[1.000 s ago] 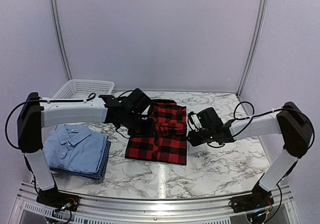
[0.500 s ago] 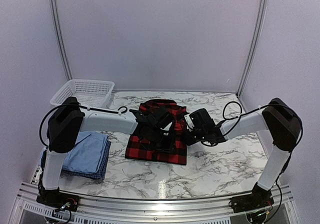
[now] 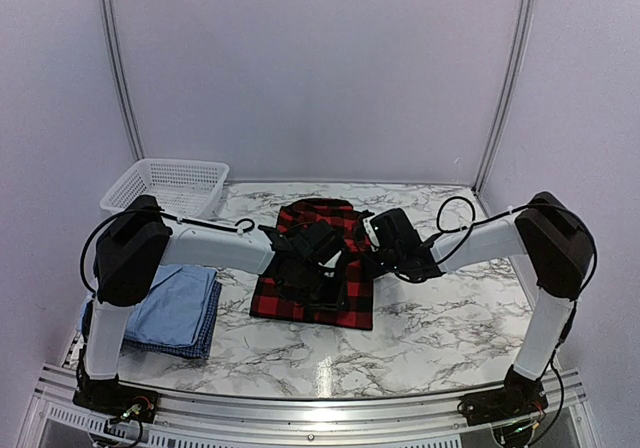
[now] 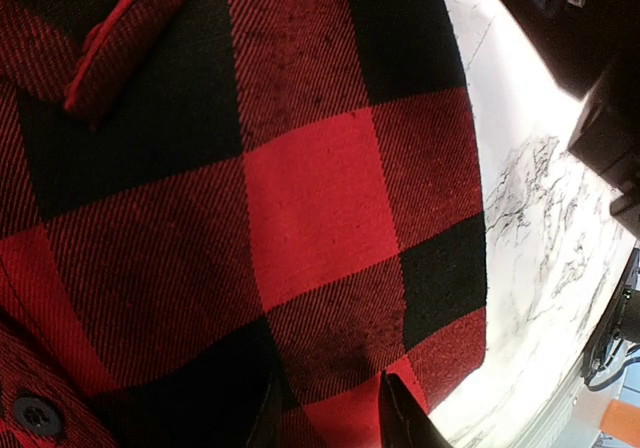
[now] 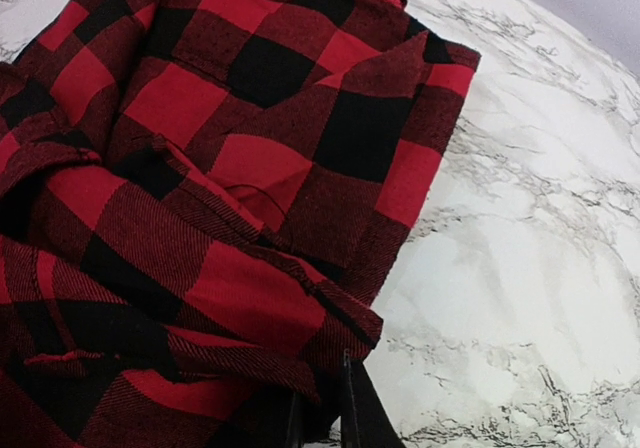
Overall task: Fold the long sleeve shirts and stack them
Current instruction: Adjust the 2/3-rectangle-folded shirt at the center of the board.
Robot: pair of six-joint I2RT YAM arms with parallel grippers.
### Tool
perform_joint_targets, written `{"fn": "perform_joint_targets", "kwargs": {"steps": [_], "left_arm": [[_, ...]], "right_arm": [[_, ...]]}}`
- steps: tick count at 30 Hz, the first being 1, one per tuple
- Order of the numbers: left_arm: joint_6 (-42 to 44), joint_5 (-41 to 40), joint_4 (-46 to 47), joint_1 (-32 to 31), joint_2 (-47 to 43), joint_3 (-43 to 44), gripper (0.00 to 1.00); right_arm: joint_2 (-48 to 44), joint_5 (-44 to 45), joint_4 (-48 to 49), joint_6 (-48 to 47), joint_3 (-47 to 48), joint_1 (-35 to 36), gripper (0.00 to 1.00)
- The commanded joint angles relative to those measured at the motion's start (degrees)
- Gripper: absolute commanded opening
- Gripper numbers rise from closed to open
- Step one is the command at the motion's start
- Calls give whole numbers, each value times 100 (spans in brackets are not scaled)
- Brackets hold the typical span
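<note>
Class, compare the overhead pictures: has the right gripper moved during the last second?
Yes. The right gripper has shifted left, toward the white basket, and now reaches over the right edge of the plaid shirt.

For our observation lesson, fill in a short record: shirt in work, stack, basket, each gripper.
shirt in work: red-and-black plaid flannel shirt, mid-table, partly folded
stack: light blue shirt on blue checked shirt, left side
basket: white mesh basket, far left corner
right gripper: pinching the plaid shirt's edge
left gripper: over the plaid shirt, grip unclear
</note>
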Motion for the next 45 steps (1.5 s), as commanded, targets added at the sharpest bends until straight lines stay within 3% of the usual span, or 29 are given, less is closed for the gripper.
{"fn": "perform_joint_targets", "kwargs": {"steps": [1,7,18,24,33,41,45], "left_arm": [[-47,19,-69,-38,61,-165,35],[-87,21,-74,-38,129,-236,34],[-130,67,-76,-38,214,-290,34],[-140,73,-70,-38,209,-319,33],[-121,69,-74,-38,170,-269,33],[-123,47,-62,-30,92,-188,33],[-139,-78,-60,41,-107,-15,33]], "right_arm": [[70,232,51,-120,274,-23,3],[-144,140,-33,-411,411,-266,0],[-110,-1507,-595,-1588,1104,-438,1],[-14,-1328,-803,-1625,1432,-588,23],[178,-1090,-1290,-1269,1765,-948,43],[86,-1571,-1573,-999,1650,-1002,44],[-275,-1791,-1463,-649,1150,-1002,39]]}}
